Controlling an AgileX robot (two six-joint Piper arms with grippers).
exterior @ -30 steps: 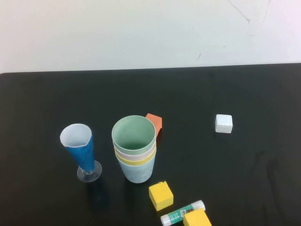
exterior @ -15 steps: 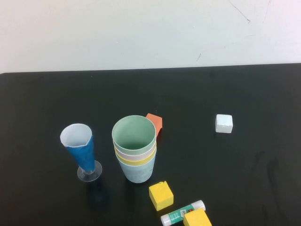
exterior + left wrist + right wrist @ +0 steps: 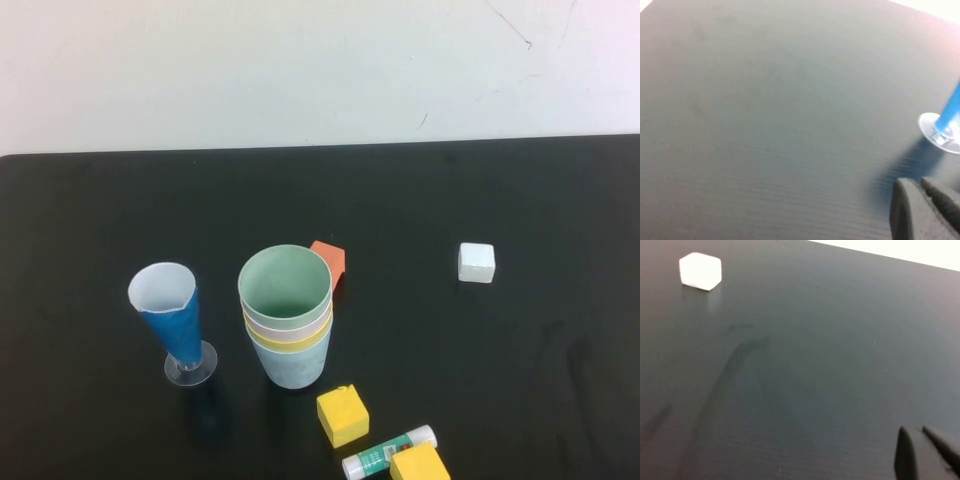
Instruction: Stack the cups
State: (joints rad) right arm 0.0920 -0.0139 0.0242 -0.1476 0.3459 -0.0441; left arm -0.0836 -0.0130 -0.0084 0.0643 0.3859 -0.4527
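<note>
In the high view the cups stand nested in one upright stack [image 3: 286, 318] left of the table's middle. The green cup [image 3: 284, 284] is innermost on top, then a pink rim [image 3: 258, 322], a yellow band [image 3: 292, 343] and the light blue cup [image 3: 291, 369] outermost at the bottom. Neither arm appears in the high view. In the left wrist view my left gripper [image 3: 917, 183] is shut and holds nothing, low over bare table near the conical glass's foot. My right gripper [image 3: 914, 431] is shut and holds nothing, over bare table in the right wrist view.
A blue-and-white conical glass [image 3: 172, 318] on a clear foot [image 3: 940, 133] stands left of the stack. An orange block [image 3: 330, 259] sits just behind the stack. A white cube [image 3: 476, 263] [image 3: 700, 271] lies to the right. Two yellow blocks [image 3: 342, 415] and a glue stick [image 3: 388, 451] lie in front.
</note>
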